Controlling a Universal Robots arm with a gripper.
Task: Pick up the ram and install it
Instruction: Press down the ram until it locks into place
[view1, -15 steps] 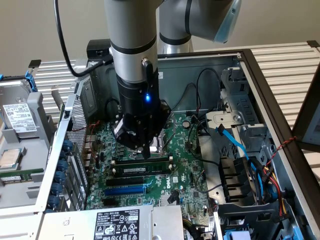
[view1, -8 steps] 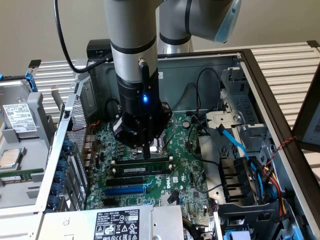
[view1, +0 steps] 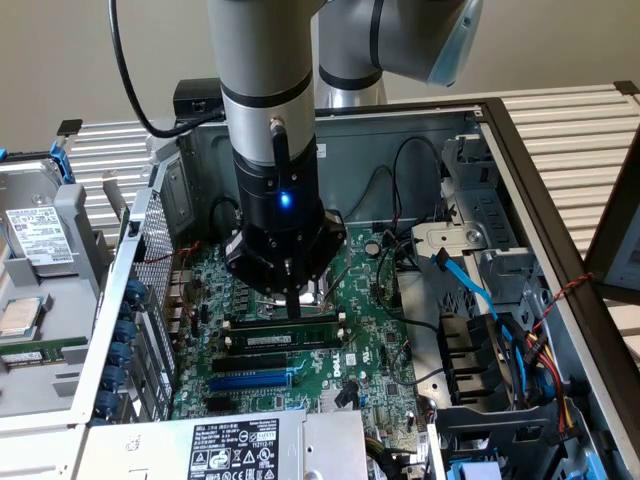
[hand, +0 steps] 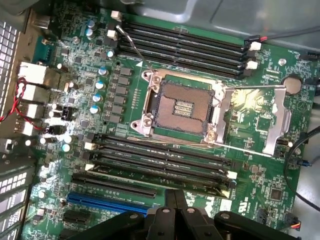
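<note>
1. Nearest the exterior view's camera sits a labelled metal housing (view1: 230, 445), and beyond it the blue slot (view1: 250, 380) on the motherboard (view1: 370, 375).

2. The ram (view1: 285, 340) stands on edge in one of the black memory slots (hand: 150, 150) just past the blue slot, white label strip facing the camera. Whether it is fully seated, and whether the white end clips (hand: 231, 175) have latched, cannot be told.

3. The gripper (view1: 292, 295) is directly above this slot bank with its fingers brought together, clasping nothing. In the wrist view the tips (hand: 173, 197) are at or just over the ram's top edge (hand: 160, 176); contact cannot be confirmed.

4. Beyond the slots lies the open CPU socket (hand: 182, 107), contacts exposed, its retention frame (hand: 255, 120) swung aside. The far slot bank (hand: 185, 47) stands unpopulated.

Probable hazards:
- Load applied at one point along the stick may drive one end down first; the ram would tilt and one clip would stay unlatched.
- The narrow closed tips may slip off the thin top edge. A slip toward the socket would bend exposed contacts; a slip the other way would strike the neighbouring slots.
- Pressing while the notch is misaligned would flex the motherboard or chip the ram's edge
</note>
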